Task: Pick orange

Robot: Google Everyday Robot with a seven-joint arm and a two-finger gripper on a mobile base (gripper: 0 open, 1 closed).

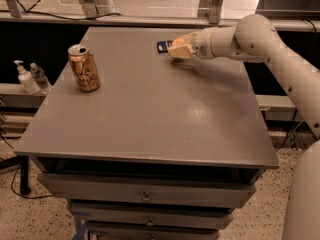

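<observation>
The orange (176, 43) shows only as a small orange patch at the tip of my gripper, at the far middle of the grey table (150, 114); most of it is hidden by the gripper. My gripper (178, 49) reaches in from the right on the white arm (250, 39) and sits low over the tabletop, right at the orange. The gold-orange soda can (84, 68) stands upright at the table's left side, far from the gripper.
A small dark blue flat object (162, 46) lies just left of the gripper. A sanitizer bottle (25, 78) and a small clear bottle (39, 76) stand on a lower shelf to the left. Drawers (146, 196) sit below the table's front edge.
</observation>
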